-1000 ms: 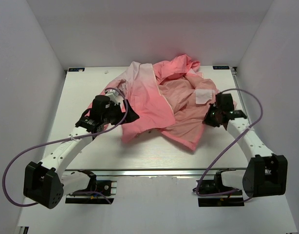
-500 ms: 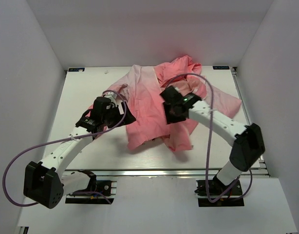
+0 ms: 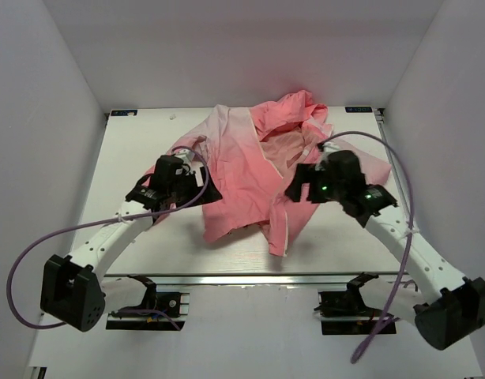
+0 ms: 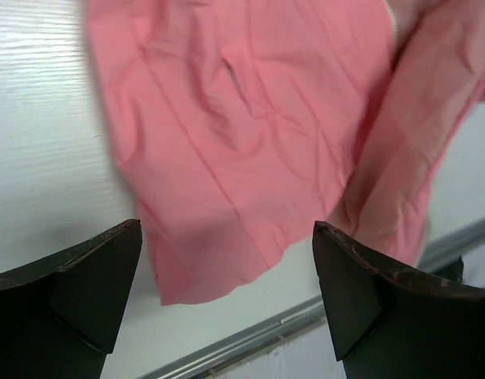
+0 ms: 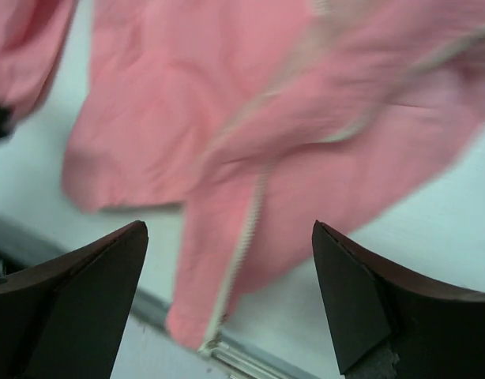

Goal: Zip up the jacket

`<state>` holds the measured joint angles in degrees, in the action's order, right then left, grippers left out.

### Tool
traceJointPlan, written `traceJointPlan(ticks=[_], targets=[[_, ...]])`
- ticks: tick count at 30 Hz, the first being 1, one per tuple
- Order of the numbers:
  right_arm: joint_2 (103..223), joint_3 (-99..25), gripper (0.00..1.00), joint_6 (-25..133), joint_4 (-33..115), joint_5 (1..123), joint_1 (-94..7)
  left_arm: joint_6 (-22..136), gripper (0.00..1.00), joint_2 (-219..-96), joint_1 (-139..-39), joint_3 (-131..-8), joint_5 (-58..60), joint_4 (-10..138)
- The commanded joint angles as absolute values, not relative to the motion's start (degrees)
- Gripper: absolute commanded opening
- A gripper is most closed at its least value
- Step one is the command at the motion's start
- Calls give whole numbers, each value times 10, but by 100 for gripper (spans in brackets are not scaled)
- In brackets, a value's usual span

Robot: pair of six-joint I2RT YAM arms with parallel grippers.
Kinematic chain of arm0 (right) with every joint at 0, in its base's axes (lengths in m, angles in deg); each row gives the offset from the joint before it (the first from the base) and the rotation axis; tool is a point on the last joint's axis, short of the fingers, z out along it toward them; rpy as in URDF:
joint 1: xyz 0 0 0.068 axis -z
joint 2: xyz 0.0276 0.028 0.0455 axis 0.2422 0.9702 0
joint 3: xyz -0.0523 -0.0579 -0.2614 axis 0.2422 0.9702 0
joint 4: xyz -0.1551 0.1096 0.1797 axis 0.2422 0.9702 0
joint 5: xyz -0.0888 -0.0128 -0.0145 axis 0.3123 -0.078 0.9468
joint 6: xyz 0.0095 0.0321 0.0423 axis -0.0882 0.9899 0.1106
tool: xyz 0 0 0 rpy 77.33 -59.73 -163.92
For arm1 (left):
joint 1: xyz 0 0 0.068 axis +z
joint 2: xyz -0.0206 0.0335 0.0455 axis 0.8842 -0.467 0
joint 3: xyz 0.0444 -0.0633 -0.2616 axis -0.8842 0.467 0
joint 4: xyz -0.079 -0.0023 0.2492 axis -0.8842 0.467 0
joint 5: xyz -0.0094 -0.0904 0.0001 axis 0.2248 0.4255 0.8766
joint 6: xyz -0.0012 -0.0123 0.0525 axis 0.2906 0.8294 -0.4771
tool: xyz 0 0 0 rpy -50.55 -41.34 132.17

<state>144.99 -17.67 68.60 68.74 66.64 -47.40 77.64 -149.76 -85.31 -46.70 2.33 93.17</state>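
The jacket (image 3: 242, 170) lies crumpled in the middle of the table, coral pink fading to pale pink, hood toward the back. Its white zipper (image 3: 293, 225) runs down the edge of a front flap that points at the near table edge. My left gripper (image 3: 209, 192) is open at the jacket's left hem, nothing between its fingers; in the left wrist view the left gripper (image 4: 227, 227) hovers over the pink hem (image 4: 242, 134). My right gripper (image 3: 295, 192) is open just right of the flap. In the right wrist view the right gripper (image 5: 229, 227) frames the zipper (image 5: 246, 237).
The white table (image 3: 132, 142) sits inside a white-walled enclosure. A metal rail (image 3: 250, 278) runs along its near edge, close to the flap's tip. Purple cables (image 3: 37, 245) loop off both arms.
The right gripper carried the jacket's right front panel leftward, opened, let it go and drew back to the right. The panel now lies folded toward the centre. The left arm barely moved.
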Motion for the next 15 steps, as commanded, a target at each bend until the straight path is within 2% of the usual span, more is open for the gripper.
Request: traceJointPlan(ticks=[1, 6, 10, 15], targets=[[1425, -144, 89, 727, 666, 650, -344, 733, 98, -1507, -879, -500, 115, 892], [1454, -180, 89, 740, 630, 612, -203, 692, 98, -1547, -979, -544, 133, 870], [1585, -259, 89, 759, 594, 551, -96, 699, 98, -1603, -1004, -551, 154, 849], [1743, -412, 89, 749, 588, 514, -65, 692, 98, -1679, -1054, -595, 143, 855]])
